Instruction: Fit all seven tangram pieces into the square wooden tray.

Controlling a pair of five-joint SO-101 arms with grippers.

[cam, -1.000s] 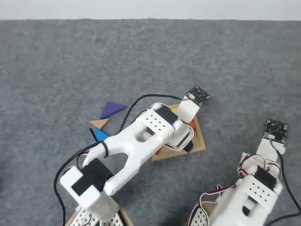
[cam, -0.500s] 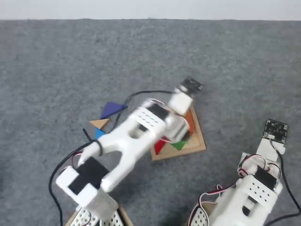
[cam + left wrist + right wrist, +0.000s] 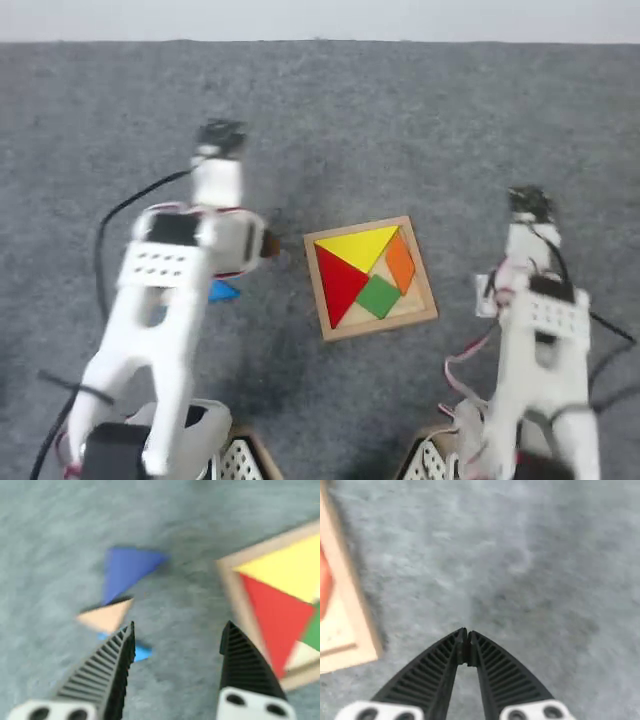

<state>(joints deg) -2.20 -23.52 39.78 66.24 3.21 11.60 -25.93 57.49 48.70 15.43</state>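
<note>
The square wooden tray [image 3: 427,313] lies mid-table and holds a yellow triangle [image 3: 360,247], a red triangle [image 3: 337,283], an orange piece [image 3: 400,263] and a green square [image 3: 379,295]. My left gripper [image 3: 180,630] is open and empty above the carpet, between the tray rim [image 3: 229,582] and the loose pieces. Those are a dark blue triangle [image 3: 127,567], a tan triangle [image 3: 106,616] and a light blue piece [image 3: 140,651]. In the high view the left arm [image 3: 185,255] covers most of them, leaving the light blue piece [image 3: 222,291] showing. My right gripper [image 3: 464,632] is shut and empty over carpet beside the tray corner [image 3: 347,625].
Grey carpet covers the whole table. The right arm [image 3: 535,310] stands right of the tray. The arm bases sit at the near edge, and the far half of the table is open carpet.
The left arm swung off the tray to the left, uncovering the pieces inside. The right arm stretched forward and now stands beside the tray's right edge.
</note>
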